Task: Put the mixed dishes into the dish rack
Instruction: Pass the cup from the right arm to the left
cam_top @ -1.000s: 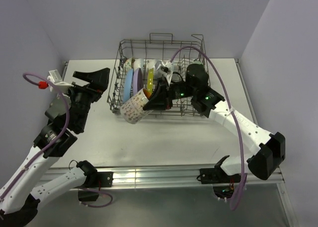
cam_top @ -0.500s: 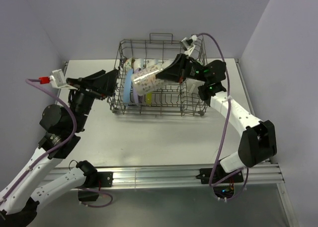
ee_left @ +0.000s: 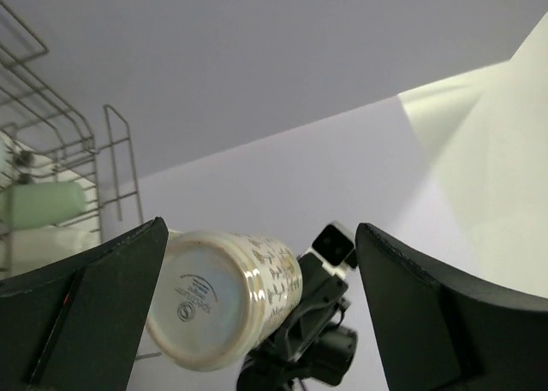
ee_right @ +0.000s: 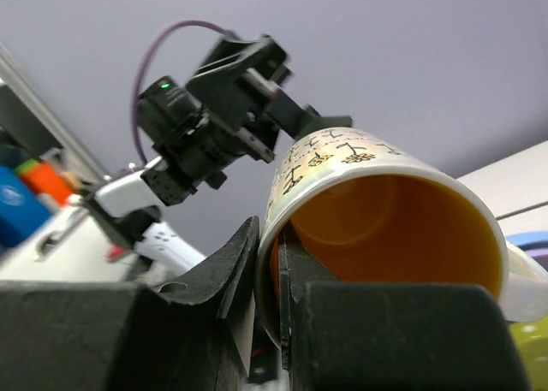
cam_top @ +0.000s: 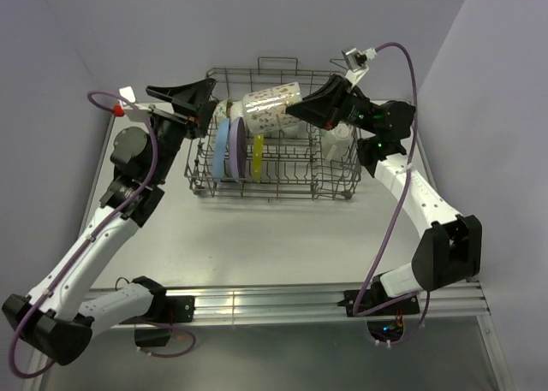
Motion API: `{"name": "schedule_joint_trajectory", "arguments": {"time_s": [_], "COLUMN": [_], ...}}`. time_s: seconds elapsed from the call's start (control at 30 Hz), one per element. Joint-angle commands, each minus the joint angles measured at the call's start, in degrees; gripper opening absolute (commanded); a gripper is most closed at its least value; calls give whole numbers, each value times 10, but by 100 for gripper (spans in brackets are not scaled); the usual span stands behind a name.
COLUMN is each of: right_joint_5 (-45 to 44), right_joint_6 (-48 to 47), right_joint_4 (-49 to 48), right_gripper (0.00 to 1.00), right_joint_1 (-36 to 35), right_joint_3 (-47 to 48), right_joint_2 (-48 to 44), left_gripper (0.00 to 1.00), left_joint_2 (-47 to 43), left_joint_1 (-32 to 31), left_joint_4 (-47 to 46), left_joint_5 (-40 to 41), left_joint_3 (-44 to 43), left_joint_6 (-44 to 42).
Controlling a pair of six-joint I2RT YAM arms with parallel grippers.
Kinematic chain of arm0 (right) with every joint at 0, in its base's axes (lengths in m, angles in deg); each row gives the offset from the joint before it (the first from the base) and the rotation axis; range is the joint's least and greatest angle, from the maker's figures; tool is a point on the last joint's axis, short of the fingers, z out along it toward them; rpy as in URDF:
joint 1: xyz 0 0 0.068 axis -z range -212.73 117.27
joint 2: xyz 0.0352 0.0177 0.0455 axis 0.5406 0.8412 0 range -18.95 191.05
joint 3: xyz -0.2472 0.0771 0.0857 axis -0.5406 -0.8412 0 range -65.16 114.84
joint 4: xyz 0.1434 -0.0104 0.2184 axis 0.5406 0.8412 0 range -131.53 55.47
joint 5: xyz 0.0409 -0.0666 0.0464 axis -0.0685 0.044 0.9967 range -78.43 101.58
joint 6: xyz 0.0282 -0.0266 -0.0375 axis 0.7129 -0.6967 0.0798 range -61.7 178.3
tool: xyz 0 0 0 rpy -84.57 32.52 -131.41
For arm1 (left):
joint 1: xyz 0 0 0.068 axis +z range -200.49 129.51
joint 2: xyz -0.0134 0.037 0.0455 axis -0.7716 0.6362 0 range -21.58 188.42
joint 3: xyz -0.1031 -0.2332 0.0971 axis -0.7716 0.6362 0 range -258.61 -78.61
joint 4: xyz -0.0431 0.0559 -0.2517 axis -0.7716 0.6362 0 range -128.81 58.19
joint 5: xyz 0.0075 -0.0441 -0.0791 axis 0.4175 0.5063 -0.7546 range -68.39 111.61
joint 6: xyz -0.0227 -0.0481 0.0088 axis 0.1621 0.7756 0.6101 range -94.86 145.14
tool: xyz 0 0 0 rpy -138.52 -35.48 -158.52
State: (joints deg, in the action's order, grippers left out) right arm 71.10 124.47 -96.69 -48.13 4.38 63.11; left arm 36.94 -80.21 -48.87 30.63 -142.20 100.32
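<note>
Only the right wrist view shows the cup's orange inside, its rim clamped by my right gripper. My left gripper has its jaws wide apart. The rack beneath both holds upright plates.

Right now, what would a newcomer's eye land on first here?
A cream patterned cup with an orange inside hangs sideways above the grey wire dish rack, pinched at its rim by the right fingers. The left fingers stand wide open at the rack's left edge, aimed at the cup's base. Blue, lavender and yellow-green plates stand on edge in the rack's left part.
</note>
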Motion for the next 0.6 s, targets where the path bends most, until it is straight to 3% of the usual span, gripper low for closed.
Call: {"name": "schedule_joint_trajectory", "arguments": {"time_s": [0.0, 0.27, 0.57], "right_joint_5": [-49, -100, -120], "right_joint_6": [-76, -136, -300], "right_joint_4": [-68, -78, -56], "right_gripper": [0, 0, 0], "right_joint_1": [14, 24, -9], "right_joint_3": [37, 46, 20], "right_joint_2": [-54, -51, -69], "left_gripper": [99, 99, 99], "left_joint_2": [33, 95, 146], "left_joint_1": [37, 41, 41], "left_joint_4": [-87, -53, -59], "left_joint_5": [-122, -169, -215], "left_joint_3": [-2, -44, -90], "left_joint_6": [185, 255, 293]}}
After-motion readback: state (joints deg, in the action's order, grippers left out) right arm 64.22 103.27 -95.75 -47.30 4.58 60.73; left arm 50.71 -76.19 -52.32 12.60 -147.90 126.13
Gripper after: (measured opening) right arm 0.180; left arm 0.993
